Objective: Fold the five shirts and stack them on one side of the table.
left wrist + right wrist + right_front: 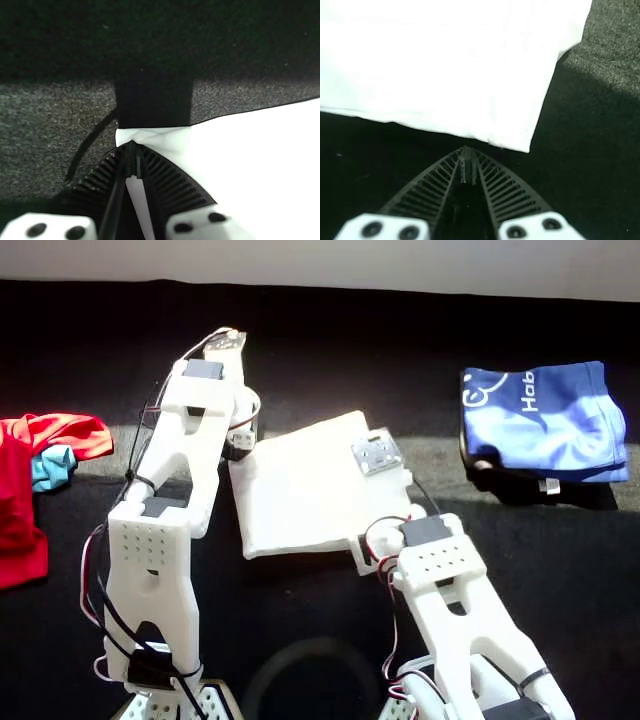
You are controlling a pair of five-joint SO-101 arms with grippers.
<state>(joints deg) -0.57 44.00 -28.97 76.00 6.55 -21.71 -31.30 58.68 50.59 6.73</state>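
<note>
White shirt [315, 485] lies folded mid-frame on the tabletop [300, 340], its left corner pinched in the left claw [131, 152], probably for dragging toward the blue shirt [545, 420] at upper right, while the right claw [465, 162] rests closed and empty off its lower edge.

white shirt [315, 485] folded flat mid-table; blue shirt [545, 420] folded, far right; red shirt [30, 490], cyan shirt [52, 468] crumpled left.

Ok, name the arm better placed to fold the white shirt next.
Probably left. The left pincer is shut on a corner of the white shirt; the right pincer is shut just off its edge, holding nothing.
</note>
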